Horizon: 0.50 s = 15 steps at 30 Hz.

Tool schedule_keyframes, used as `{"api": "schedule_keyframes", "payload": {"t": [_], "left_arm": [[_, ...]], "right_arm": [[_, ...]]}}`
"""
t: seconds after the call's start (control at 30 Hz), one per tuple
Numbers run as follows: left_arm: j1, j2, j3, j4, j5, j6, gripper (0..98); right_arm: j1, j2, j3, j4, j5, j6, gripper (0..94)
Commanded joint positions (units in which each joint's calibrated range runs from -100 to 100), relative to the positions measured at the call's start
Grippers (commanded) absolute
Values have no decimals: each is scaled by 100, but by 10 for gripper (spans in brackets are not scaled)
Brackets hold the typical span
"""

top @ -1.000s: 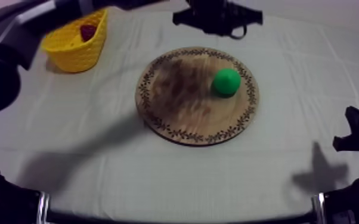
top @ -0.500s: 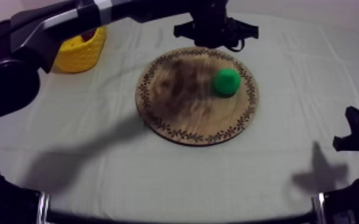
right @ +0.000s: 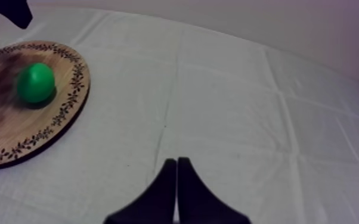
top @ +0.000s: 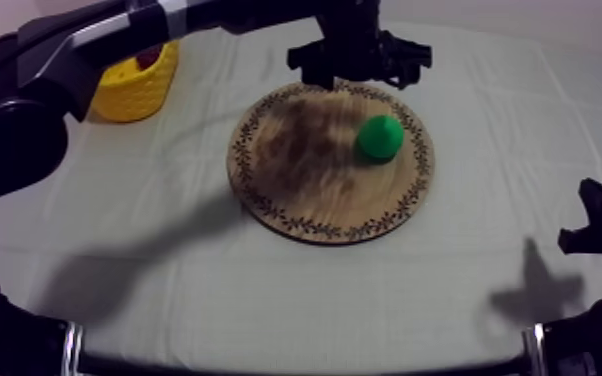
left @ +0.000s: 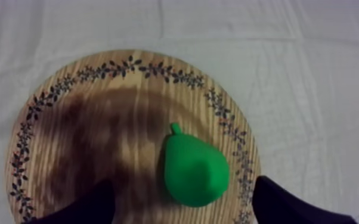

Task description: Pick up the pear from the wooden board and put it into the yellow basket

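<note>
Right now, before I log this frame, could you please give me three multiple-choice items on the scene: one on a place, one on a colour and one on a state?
1. Where does the pear lie? A. on the cloth; B. on the wooden board; C. lifted in the air.
2. What colour is the pear? A. green; B. yellow; C. red.
3. How is the left end effector? A. shut on the pear; B. shut on nothing; C. open.

Key:
1 B: it rests inside the patterned rim, off the cloth.
2 A: it is plain green in all three views.
3 C: the left wrist view shows its fingers apart, one at each side of the pear, touching nothing.
</note>
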Motion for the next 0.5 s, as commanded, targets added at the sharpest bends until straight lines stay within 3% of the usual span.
{"api": "schedule_keyframes", "payload": {"t": [0.0, 0.47], "left_arm": [[2, 47, 8, 31, 16, -13, 878], [44, 1023, -491, 182, -102, 95, 871]], "right_arm": [[1, 1, 5, 1, 1, 0, 5], [1, 1, 5, 1, 1, 0, 5]]}}
